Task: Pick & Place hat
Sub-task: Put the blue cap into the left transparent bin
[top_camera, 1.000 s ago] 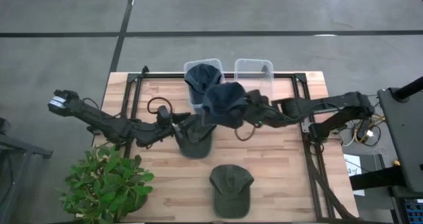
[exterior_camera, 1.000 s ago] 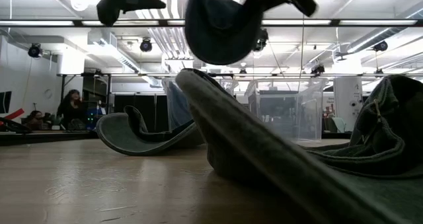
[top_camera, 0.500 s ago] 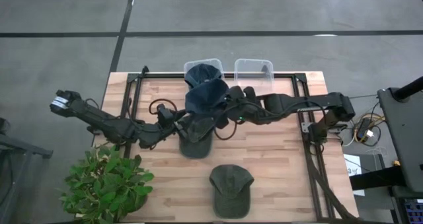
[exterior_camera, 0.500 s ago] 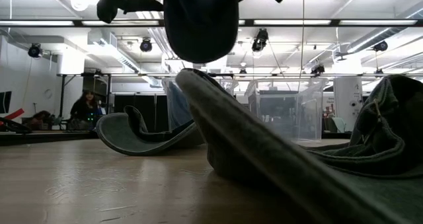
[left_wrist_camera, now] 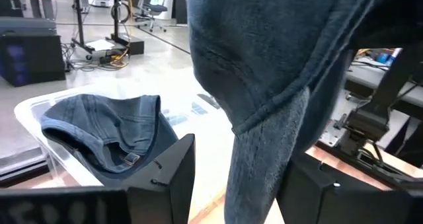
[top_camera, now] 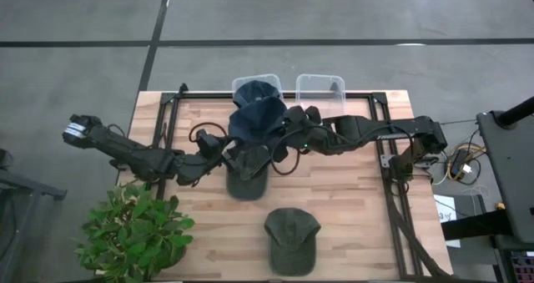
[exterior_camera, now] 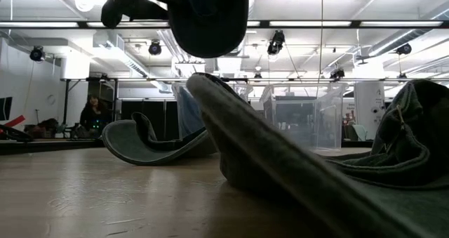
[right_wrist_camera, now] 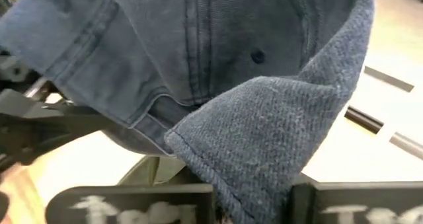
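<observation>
While the right gripper is clamped on the blue denim cap, high just short of the far left bin, it should hold still until the left gripper has closed on the cap; the left gripper waits beneath, fingers spread

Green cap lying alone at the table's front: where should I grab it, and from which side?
Take the green cap by its brim, coming straight down from above. It lies crown up with the flat brim toward the table's front edge, thin enough for the fingers to pinch; the domed crown would likely collapse.
</observation>
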Motion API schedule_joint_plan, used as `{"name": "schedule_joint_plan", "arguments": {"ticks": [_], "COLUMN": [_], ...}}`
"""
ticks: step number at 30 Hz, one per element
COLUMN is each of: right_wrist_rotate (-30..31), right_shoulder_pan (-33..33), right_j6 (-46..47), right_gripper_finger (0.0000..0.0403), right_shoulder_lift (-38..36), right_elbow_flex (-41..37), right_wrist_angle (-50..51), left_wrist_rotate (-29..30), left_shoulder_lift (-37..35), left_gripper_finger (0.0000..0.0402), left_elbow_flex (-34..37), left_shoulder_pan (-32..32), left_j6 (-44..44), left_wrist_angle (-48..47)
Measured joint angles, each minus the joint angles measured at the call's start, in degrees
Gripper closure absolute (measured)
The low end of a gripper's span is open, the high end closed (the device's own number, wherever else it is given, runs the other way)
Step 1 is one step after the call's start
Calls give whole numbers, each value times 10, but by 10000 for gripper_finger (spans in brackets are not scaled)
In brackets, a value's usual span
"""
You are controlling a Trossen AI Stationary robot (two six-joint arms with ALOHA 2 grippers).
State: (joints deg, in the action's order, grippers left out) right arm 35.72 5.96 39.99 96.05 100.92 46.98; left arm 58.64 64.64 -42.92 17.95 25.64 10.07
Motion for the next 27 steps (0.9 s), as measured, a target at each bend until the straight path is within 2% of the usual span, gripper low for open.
{"name": "schedule_joint_plan", "arguments": {"ticks": [8,12,15,20,24,27], "right_wrist_rotate": [-42,-46,-46,-48,-52,-79], "right_shoulder_pan": [-1,-1,-1,-1,-1,-4], "right_j6": [0,-1,-6,-24,-58,-104], "right_gripper_finger": [390,390,390,390,390,388], "right_shoulder_lift": [2,6,5,4,4,4], "right_elbow_flex": [0,0,0,0,0,0], "right_wrist_angle": [-12,-13,-13,-14,-12,-7], "left_wrist_rotate": [-59,-69,-75,-87,-89,-92], "left_shoulder_lift": [0,0,0,0,0,0], "left_gripper_finger": [229,236,269,380,392,395], "left_elbow_flex": [0,0,0,0,1,1], "left_shoulder_pan": [-28,-37,-40,-42,-43,-44], "left_j6": [9,15,15,15,16,26], "left_wrist_angle": [3,3,2,2,0,0]}}
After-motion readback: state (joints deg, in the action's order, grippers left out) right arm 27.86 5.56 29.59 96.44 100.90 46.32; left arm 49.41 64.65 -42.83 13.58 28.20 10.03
